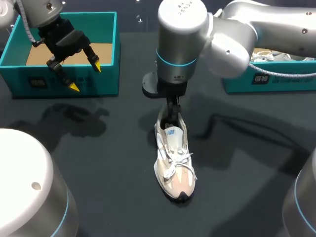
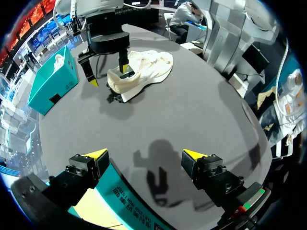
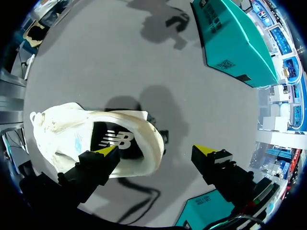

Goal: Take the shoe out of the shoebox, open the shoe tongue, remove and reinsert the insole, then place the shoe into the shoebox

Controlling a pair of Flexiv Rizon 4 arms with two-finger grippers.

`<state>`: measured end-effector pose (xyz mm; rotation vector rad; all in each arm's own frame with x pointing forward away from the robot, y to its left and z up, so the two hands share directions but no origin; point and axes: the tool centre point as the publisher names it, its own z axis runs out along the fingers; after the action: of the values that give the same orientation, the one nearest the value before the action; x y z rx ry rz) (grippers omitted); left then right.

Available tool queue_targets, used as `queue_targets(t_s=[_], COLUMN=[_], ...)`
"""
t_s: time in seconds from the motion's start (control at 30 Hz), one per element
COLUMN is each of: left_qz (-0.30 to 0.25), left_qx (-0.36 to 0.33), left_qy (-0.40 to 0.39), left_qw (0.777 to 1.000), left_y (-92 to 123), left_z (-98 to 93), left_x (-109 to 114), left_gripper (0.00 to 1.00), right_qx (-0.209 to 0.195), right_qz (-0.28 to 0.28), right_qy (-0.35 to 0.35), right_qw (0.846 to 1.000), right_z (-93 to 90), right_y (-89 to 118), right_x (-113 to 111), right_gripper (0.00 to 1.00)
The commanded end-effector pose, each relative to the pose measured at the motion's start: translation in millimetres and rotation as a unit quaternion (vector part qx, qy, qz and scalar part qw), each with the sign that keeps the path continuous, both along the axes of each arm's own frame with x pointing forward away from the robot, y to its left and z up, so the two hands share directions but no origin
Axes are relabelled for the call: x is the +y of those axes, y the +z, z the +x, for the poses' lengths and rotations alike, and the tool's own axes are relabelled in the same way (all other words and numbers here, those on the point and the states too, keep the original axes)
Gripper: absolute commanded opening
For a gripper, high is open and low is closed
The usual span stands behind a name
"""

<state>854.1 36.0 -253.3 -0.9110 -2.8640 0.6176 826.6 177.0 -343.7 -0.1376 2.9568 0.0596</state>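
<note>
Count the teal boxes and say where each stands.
2. One teal box, open, stands at the table's far left; the second teal box stands at the far right, partly hidden behind the right arm.

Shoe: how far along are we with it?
Done: the shoe is out of the shoebox, on the table. In hand: the right gripper, open, has one finger inside the heel opening, over the insole. Left: returning the shoe to the shoebox; whether the insole has been out already cannot be told.

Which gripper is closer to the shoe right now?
Right. The right gripper straddles the heel of the shoe, one finger at its opening. The left gripper hangs open over the teal shoebox, well apart from the shoe.
</note>
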Motion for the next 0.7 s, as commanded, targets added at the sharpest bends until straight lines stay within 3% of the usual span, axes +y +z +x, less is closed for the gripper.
queue_targets(t_s=[0.03, 0.43, 0.6, 0.7], left_qz=[0.001, 0.001, 0.001, 0.001], left_qx=[0.000, 0.000, 0.000, 0.000], left_qy=[0.000, 0.000, 0.000, 0.000], left_qw=[1.000, 1.000, 1.000, 1.000], left_y=[0.2, 0.2, 0.2, 0.2], left_z=[0.2, 0.2, 0.2, 0.2], left_x=[0.2, 0.2, 0.2, 0.2], left_gripper=[1.00, 1.00, 1.00, 1.00], right_qx=[0.009, 0.040, 0.049, 0.054], right_qz=[0.006, 0.014, 0.021, 0.023], right_qy=[0.001, -0.023, -0.030, -0.034], right_qw=[1.000, 0.999, 0.998, 0.998], right_z=[7.7, 18.0, 18.3, 18.0], right_y=[-14.0, -34.1, -40.3, -42.8], right_x=[-0.7, -3.1, -5.0, -5.8], right_gripper=[1.00, 0.98, 0.90, 0.71])
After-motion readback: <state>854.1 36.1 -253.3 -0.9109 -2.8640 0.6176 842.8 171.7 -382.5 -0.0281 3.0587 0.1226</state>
